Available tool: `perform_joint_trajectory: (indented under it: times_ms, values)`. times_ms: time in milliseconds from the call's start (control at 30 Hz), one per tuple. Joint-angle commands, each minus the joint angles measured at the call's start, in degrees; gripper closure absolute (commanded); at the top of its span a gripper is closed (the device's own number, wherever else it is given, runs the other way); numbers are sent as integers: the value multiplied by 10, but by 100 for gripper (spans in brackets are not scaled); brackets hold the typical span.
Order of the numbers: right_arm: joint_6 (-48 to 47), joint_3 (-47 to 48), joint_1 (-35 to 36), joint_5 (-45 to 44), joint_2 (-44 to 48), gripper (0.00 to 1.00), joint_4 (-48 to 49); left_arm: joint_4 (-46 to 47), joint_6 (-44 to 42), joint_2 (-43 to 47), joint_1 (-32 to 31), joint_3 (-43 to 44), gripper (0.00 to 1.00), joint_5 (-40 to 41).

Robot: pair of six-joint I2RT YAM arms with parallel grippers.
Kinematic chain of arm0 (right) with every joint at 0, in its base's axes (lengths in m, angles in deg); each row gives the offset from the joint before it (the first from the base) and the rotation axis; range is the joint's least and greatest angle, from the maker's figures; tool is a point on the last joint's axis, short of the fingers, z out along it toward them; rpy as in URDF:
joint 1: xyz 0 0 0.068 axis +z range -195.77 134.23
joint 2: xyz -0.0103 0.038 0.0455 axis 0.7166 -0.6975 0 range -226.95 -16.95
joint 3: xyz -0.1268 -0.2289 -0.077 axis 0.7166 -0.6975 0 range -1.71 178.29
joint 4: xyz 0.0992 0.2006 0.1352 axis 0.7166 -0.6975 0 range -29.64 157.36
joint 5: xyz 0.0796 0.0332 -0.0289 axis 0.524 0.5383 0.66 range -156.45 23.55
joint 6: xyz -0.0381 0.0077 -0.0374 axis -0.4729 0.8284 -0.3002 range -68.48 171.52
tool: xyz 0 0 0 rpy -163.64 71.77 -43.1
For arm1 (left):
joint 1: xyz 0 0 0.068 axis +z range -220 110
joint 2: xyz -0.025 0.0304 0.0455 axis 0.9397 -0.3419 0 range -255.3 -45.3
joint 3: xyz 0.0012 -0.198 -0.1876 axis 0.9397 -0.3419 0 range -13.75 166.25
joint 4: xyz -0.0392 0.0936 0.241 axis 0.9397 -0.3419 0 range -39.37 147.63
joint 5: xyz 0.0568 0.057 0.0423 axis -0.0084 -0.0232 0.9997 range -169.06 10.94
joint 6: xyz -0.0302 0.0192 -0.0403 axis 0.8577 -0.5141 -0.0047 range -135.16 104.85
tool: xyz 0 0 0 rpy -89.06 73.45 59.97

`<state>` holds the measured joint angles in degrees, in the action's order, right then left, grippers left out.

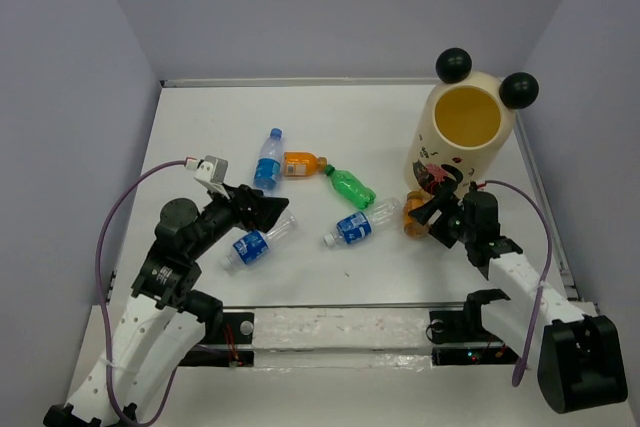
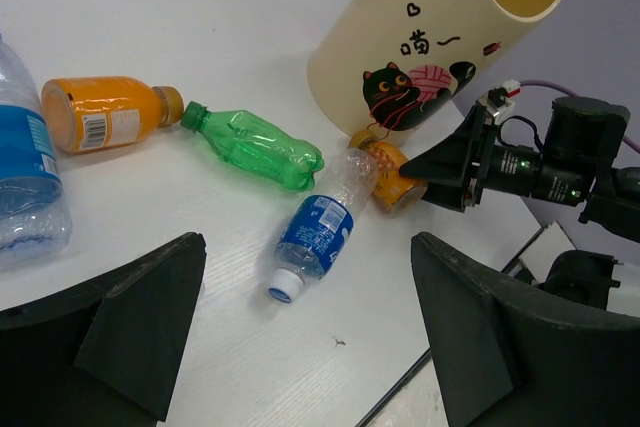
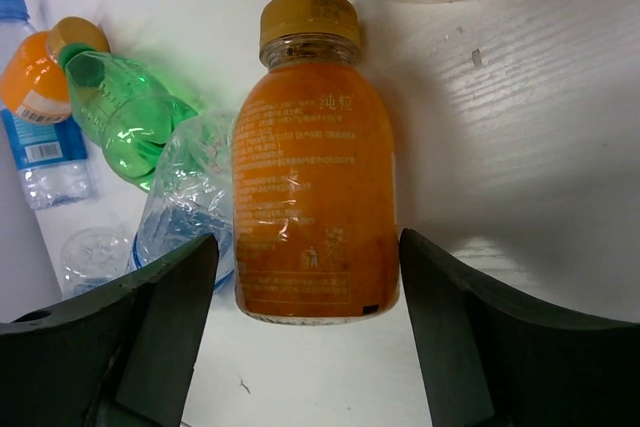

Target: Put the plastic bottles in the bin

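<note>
The cream bin stands upright at the back right. Six bottles lie on the table. An orange bottle lies at the bin's foot, and my right gripper is open with its jaws either side of that bottle's base. A clear blue-label bottle and a green bottle lie mid-table. Another orange bottle and a clear bottle lie behind them. My left gripper is open and empty, high above a third clear bottle.
The table's front edge with a taped strip runs between the arm bases. Grey walls enclose the table on three sides. In the left wrist view the right arm sits just right of the bin.
</note>
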<state>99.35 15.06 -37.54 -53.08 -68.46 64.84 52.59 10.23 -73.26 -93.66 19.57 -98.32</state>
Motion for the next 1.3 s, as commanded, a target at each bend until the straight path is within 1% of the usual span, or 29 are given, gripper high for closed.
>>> perform_joint_trajectory:
  times_ms: [0,33,100,167,200,233,300,333,367,400,433,467,533,567,667,733,767,833,867,967,1033,1067,1133,1167,1200,1233,1267]
  values:
    - [-4,-4,-2,-23,-21,23,69,20,0,-2,-2,-5,7,-8]
    - [-5,-5,-2,-22,-26,24,73,20,0,-4,-2,-5,7,-8]
    - [-2,-10,-2,-15,-39,32,88,20,0,-3,-2,-5,7,-7]
    - [0,-13,-2,-12,-42,34,93,19,0,-4,-2,-4,7,-6]
    - [-2,-14,-2,-11,-39,43,91,18,-1,-4,-2,-4,7,-6]
    - [-3,-16,-2,-11,-33,47,89,19,-1,-4,-2,-5,7,-5]
    - [-3,-17,-2,-18,-1,51,62,19,0,-5,-2,-4,7,-5]
    - [-3,-17,-2,-21,15,52,49,19,-1,-6,-2,-4,7,-6]
    - [-2,-17,-2,-28,33,55,12,19,-1,-6,-2,-5,7,-6]
    - [-2,-17,-2,-30,53,56,-11,18,0,-6,-2,-5,7,-6]
    - [-2,-14,-2,-32,99,57,-32,19,-1,-6,-2,-5,7,-7]
    - [-4,-10,-2,-37,124,57,-76,18,-1,-6,-2,-5,7,-7]
    - [-8,4,-2,-39,189,58,-120,19,0,-8,-2,-4,7,-8]
    - [-9,9,-2,-33,208,59,-158,19,-1,-9,-2,-4,7,-8]
    - [-7,30,-2,-6,246,60,-209,18,-2,-14,-2,-4,7,-13]
    - [-1,55,-2,24,272,60,-250,19,-1,-16,-2,-4,7,-15]
    - [3,75,-2,56,286,60,-270,19,-1,-16,-2,-4,7,-15]
    - [22,96,-2,115,299,61,-288,19,-2,-17,-1,-4,7,-17]
    - [28,120,-2,130,307,62,-293,19,-2,-17,-2,-4,7,-17]
    - [48,162,-2,170,313,63,-298,20,-3,-17,-2,-4,7,-17]
    - [61,210,-2,179,302,63,-285,20,-3,-17,-2,-4,7,-19]
    - [62,228,-2,181,294,63,-263,20,-3,-17,-2,-4,7,-19]
    - [63,263,-2,171,272,63,-239,20,-3,-17,-2,-5,7,-20]
    - [69,291,-2,164,245,63,-222,20,-3,-20,-2,-5,7,-20]
    - [79,300,-2,150,230,63,-180,20,-3,-20,-2,-4,7,-20]
    - [85,315,-2,136,216,63,-164,19,-4,-20,-1,-4,7,-18]
    - [89,321,-2,116,185,63,-129,20,-5,-20,-2,-4,7,-17]
